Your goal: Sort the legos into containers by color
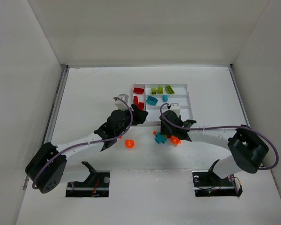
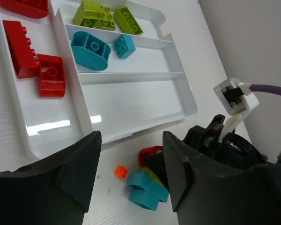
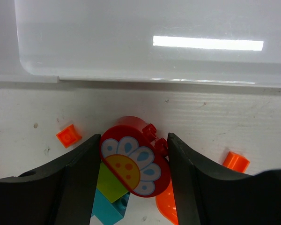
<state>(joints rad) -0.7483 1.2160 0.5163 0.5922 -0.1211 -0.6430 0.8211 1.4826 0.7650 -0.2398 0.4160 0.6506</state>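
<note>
The tray (image 1: pixel 186 111) sits at 12 o'clock on the table (image 1: pixel 93 93), its long slots running 9 to 3. Just off its 6 o'clock edge, a red flower disc (image 3: pixel 135 165) tops the loose legos (image 1: pixel 161 139). In the right wrist view the disc's long axis runs 10 to 4. The right gripper (image 3: pixel 131 140) brackets the disc, but I cannot tell whether it is clamped. The right arm (image 1: pixel 215 133) bends from 4 o'clock back toward 9. The left arm (image 1: pixel 84 139) stretches toward 1 o'clock. The left gripper (image 2: pixel 131 140) is spread and holds nothing, at the tray's 7 o'clock corner.

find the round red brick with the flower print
Right wrist view: the round red flower-print brick sits between the right gripper's fingers, on the table outside the white plastic tray, next to a yellow-green brick.
</note>
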